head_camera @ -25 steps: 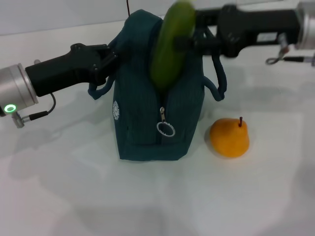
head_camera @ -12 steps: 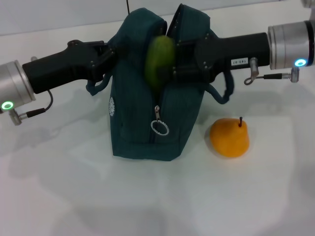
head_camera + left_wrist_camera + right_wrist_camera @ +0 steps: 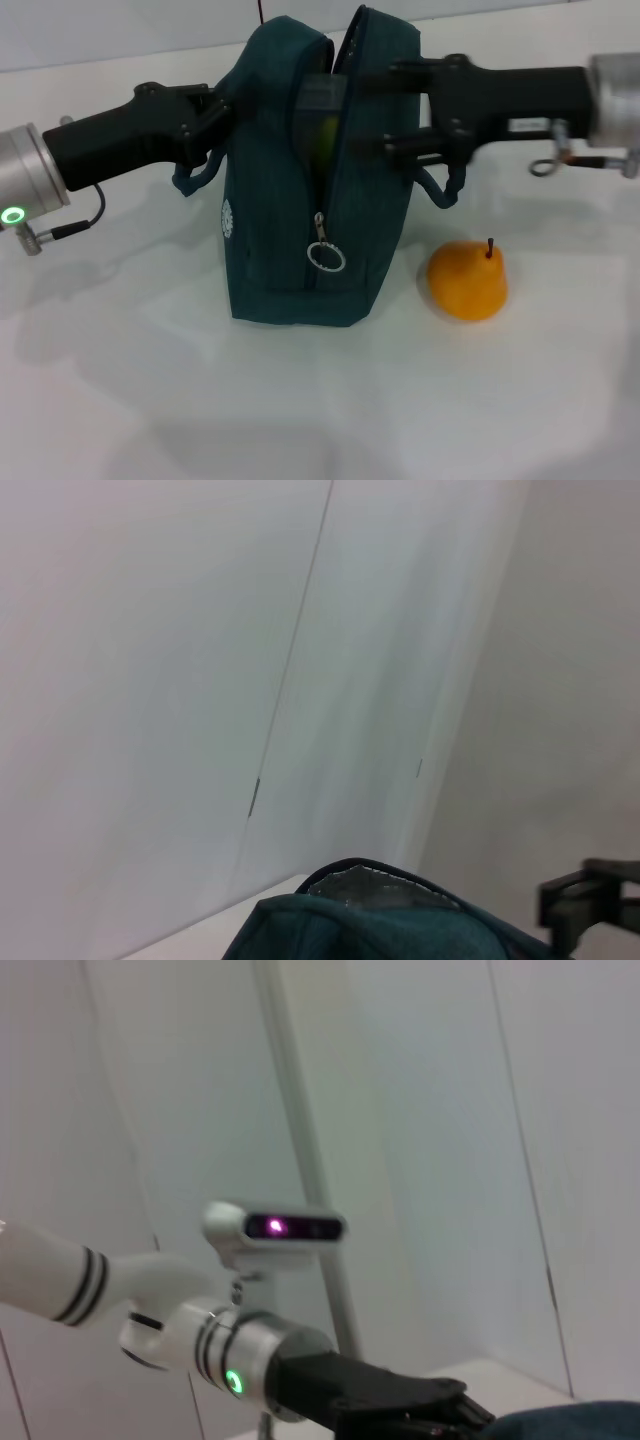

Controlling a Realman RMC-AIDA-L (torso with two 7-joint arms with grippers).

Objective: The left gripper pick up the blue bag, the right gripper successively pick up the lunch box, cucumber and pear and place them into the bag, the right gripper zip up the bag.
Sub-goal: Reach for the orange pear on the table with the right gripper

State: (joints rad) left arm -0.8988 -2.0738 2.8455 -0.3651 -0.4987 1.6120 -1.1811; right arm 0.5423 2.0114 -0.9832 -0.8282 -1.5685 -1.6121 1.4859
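Head view close above the table (image 3: 300,400), facing forward and down, both wrist views angled upward at pale walls, all three sharing the blue bag (image 3: 320,180) (image 3: 380,920) (image 3: 590,1422).

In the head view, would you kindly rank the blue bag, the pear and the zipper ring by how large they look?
1. Blue bag, by far the largest.
2. Pear, beside the bag on the table.
3. Zipper ring, hanging on the bag's front, the smallest.
All three sit at similar depth, so the order is safe.

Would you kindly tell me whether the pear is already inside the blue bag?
No, the pear sits on the table beside the blue bag, on the robot's right side of it.
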